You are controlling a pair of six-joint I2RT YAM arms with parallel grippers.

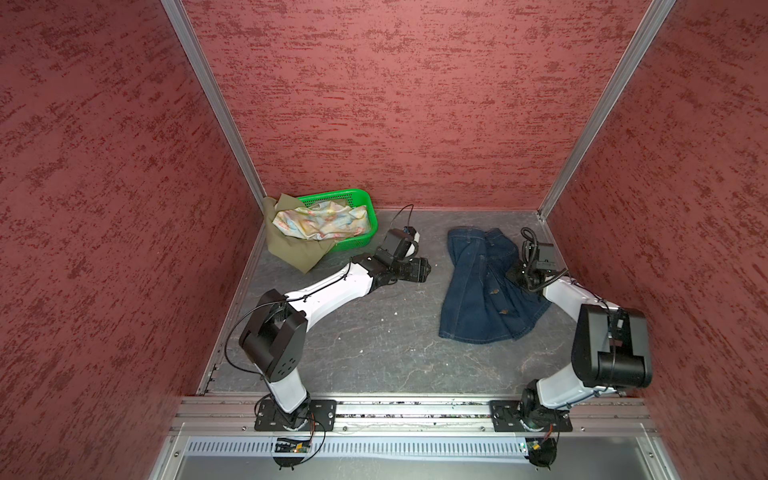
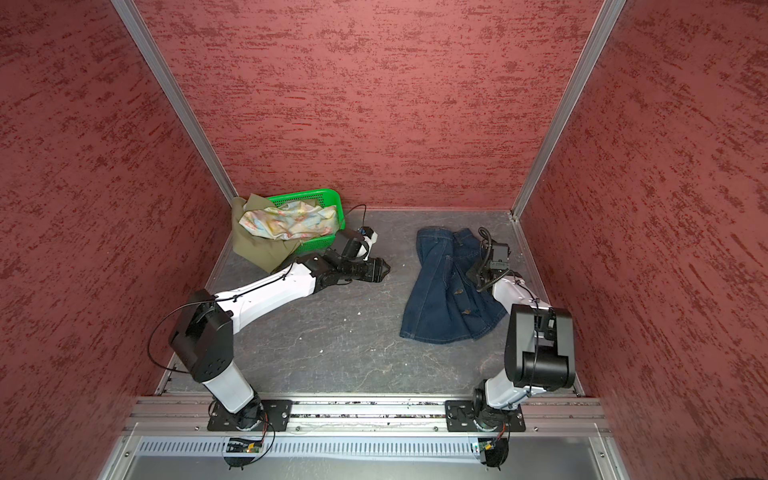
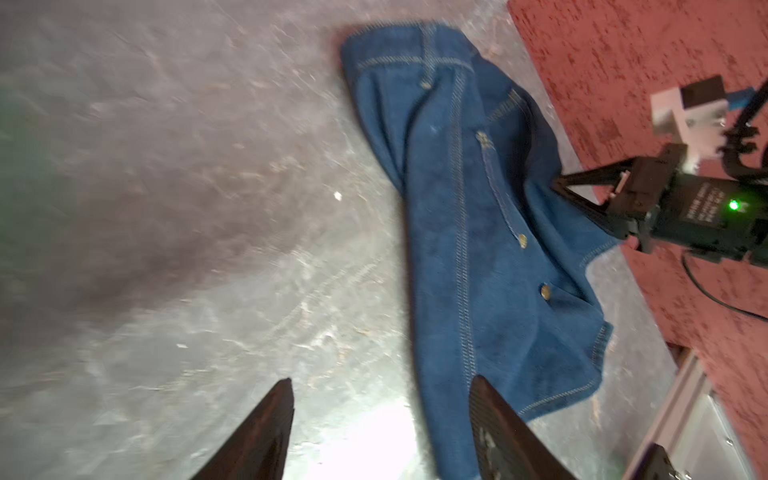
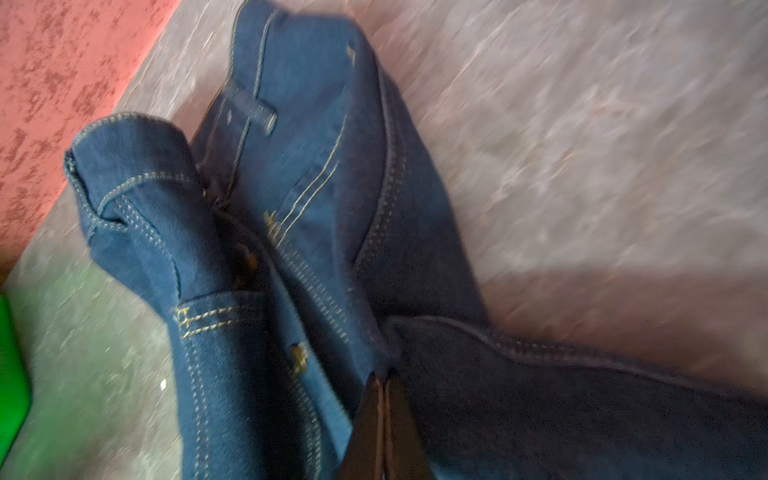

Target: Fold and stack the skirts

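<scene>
Near edge: an aluminium rail (image 1: pixel 415 409) runs across the front and both arm bases are bolted to it.
Worktop: grey and marbled (image 1: pixel 374 332), scuffed, with a few pale specks.
Room: red textured walls (image 1: pixel 415 104) close it in on the left, right and far sides, with metal strips in the far corners.
Denim skirt: dark blue with pale seams and brass buttons (image 1: pixel 478 299), it lies rumpled on the right half of the worktop, hem towards the rail and waistband towards the far wall. It is just to the right of the left claw and directly under the right claw.
Left claw: (image 3: pixel 382 381) its fingers are spread apart with nothing between them. It hangs over bare worktop near the middle, clear of the denim skirt.
Right claw: (image 4: pixel 384 380) clenched, fingers pressed together. The tips rest against the denim skirt at its right side and folds run up to them. A fold of the cloth is pinched between them.
Far left corner: a green basket (image 1: pixel 357 195) holds the floral skirt (image 1: pixel 320 222). The olive skirt (image 1: pixel 291 249) drapes over its near-left rim onto the worktop.
</scene>
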